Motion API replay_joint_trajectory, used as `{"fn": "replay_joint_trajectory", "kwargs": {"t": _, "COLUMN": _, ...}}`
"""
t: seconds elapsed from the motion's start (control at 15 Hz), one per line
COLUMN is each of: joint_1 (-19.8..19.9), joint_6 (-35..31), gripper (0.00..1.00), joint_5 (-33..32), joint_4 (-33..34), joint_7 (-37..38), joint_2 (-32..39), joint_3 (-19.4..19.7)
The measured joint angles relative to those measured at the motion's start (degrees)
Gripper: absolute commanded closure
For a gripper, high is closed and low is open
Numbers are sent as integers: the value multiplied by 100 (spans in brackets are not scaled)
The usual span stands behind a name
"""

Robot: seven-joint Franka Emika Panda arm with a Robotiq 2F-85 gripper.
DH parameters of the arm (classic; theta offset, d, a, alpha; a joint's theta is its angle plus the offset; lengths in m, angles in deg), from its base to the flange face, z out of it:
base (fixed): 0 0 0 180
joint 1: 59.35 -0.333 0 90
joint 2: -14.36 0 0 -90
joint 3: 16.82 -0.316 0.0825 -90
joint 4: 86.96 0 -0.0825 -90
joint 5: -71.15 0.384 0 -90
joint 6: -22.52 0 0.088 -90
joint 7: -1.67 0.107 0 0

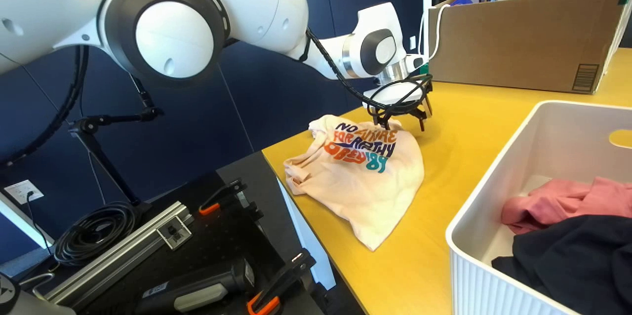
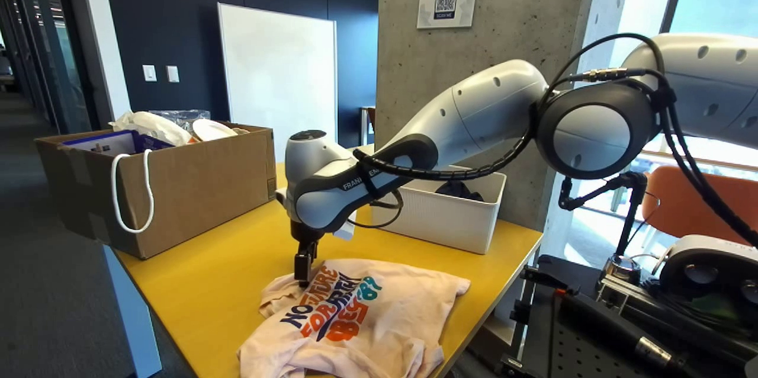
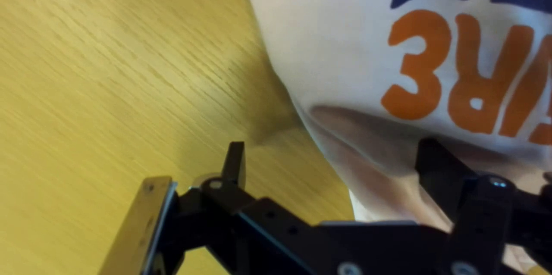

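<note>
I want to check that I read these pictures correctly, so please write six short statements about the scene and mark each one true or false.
1. In the wrist view, the black two-fingered claw is open. True.
2. The pale-peach cloth garment with printed letters lies on the flat yellow tabletop. True.
3. Both fingers of the claw are above the garment. False: one finger is above the tabletop, beside the garment's edge.
4. The white ribbed plastic bin and the brown rectangular cardboard box stand on this tabletop. True.
5. The bin holds only one green cloth. False: it holds pink cloth and dark cloth.
6. The box is closed. False: white items rise above its rim.
</note>
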Motion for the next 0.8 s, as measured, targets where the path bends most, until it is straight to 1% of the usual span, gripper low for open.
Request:
{"fn": "replay_joint_trajectory", "kwargs": {"t": 0.33, "joint_1": 153, "joint_6": 57, "gripper": 0, "joint_5": 0, "joint_4": 230, "joint_7": -19, "joint_2": 160, "joint_3": 29}}
{"fn": "replay_joint_trajectory", "kwargs": {"t": 0.8, "joint_1": 518, "joint_6": 57, "gripper": 0, "joint_5": -3, "joint_4": 251, "joint_7": -74, "joint_2": 171, "joint_3": 36}}
